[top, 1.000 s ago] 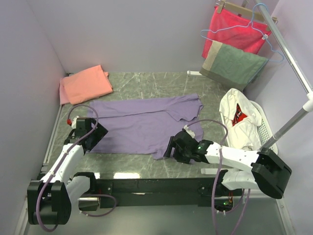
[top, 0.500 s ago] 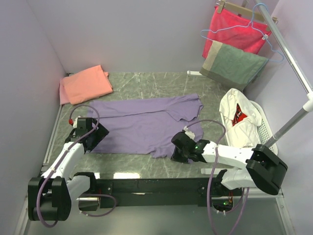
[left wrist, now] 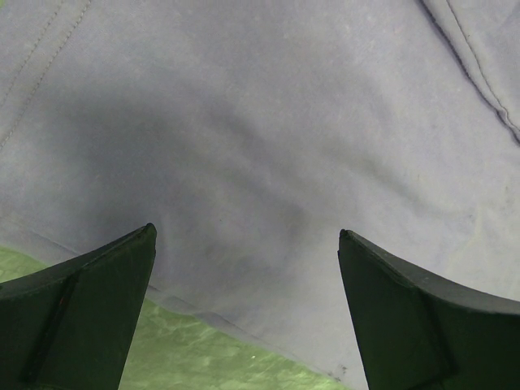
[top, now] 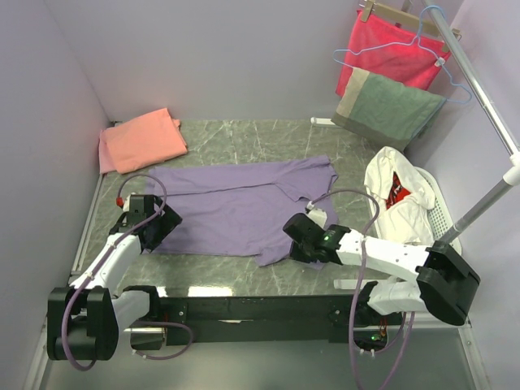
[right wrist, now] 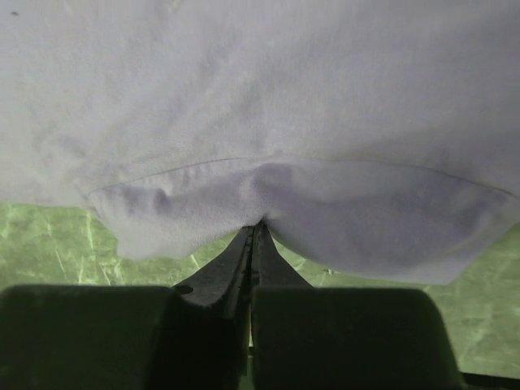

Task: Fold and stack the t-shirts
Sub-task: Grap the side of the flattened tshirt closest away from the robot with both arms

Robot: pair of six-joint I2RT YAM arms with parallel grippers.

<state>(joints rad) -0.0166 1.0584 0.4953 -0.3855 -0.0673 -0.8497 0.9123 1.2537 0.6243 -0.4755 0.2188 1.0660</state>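
The lavender-purple t-shirt (top: pixel 236 203) lies spread flat across the middle of the table. My right gripper (top: pixel 289 244) is at its near right hem, shut on a pinch of the purple fabric (right wrist: pixel 268 183); in the right wrist view the right gripper (right wrist: pixel 254 226) has its jaws pressed together with cloth bunched at the tips. My left gripper (top: pixel 159 227) hovers at the shirt's near left edge. In the left wrist view the left gripper (left wrist: pixel 246 234) stands wide open over the hem (left wrist: pixel 244 317), gripping nothing. The salmon-pink t-shirt (top: pixel 140 140) lies folded at the back left corner.
A white basket (top: pixel 441 218) holding white and red cloth stands at the right. Behind it a rack carries a bright red cloth (top: pixel 390 45), a grey-green towel (top: pixel 388 106) and a blue hanger (top: pixel 443 61). The green marble table (top: pixel 325 276) shows along the near edge.
My right gripper has gone from open to shut on the purple shirt's near hem and shifted slightly toward the shirt. The left arm has hardly moved and stays open.
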